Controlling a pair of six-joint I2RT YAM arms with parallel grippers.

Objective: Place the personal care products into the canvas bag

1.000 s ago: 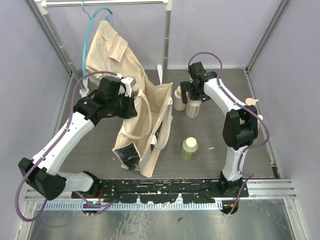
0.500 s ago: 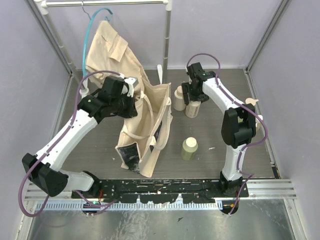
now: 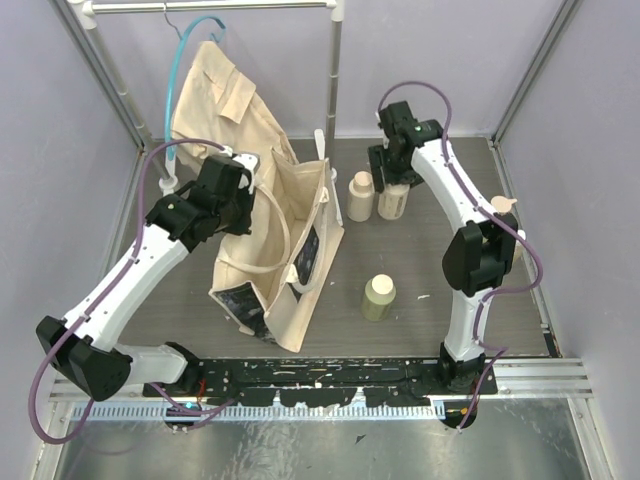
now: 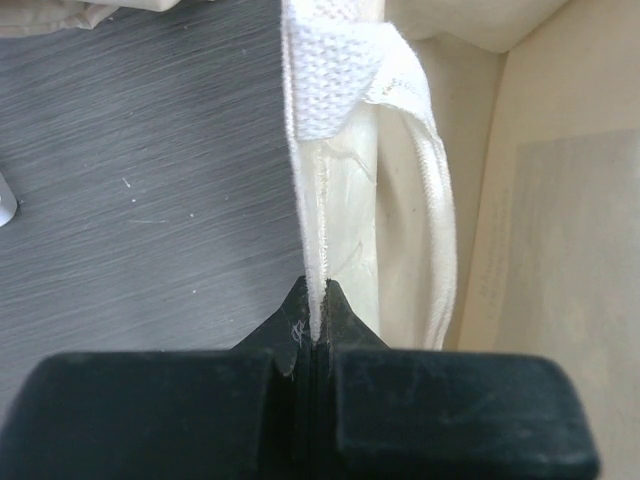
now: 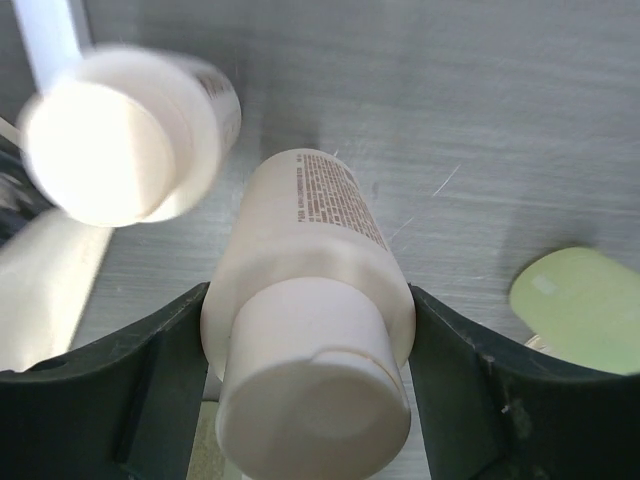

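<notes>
The cream canvas bag [image 3: 275, 255] stands open left of centre, its dark printed panel at the near end. My left gripper [image 3: 243, 187] is shut on the bag's left rim [image 4: 318, 250], beside a webbing handle [image 4: 340, 70]. My right gripper [image 3: 393, 178] is shut on a cream bottle [image 5: 300, 250] with a round cap, gripped at its shoulder. A second cream bottle [image 3: 359, 196] stands just left of it, blurred in the right wrist view [image 5: 115, 135]. A yellow-green bottle [image 3: 378, 297] stands alone nearer the front and also shows at the bottom edge of the right wrist view [image 5: 580, 305].
A tan shirt [image 3: 220, 100] on a teal hanger [image 3: 185, 60] hangs from the rail at the back left, just behind the bag. Purple walls and metal posts close in the dark grey table [image 3: 430, 260].
The right gripper closed on the cream bottle and shifted it slightly back and right. The left gripper pulled the bag's rim leftward, widening the mouth and dragging the bag left.
</notes>
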